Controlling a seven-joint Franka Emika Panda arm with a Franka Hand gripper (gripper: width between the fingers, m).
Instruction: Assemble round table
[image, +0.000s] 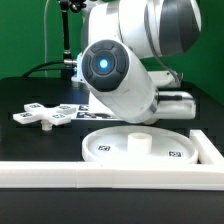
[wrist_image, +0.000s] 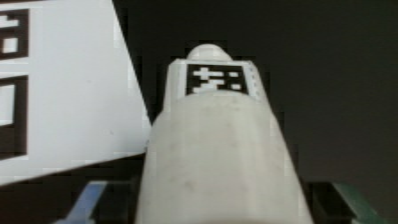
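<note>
The short thick white plastic cylinder leg (wrist_image: 214, 140), tagged near its tip, sits clamped between the end effector's (wrist_image: 210, 203) fingers. The wide rimmed round white disc (image: 168, 141) and the flat cross-shaped white base piece (image: 44, 116) lie apart on the black worktop (image: 20, 95).

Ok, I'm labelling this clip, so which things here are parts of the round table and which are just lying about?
Part of the job:
- round disc
- thick leg, close up in the wrist view
- cross-shaped base

Just there:
- white border wall
- black tabletop
</note>
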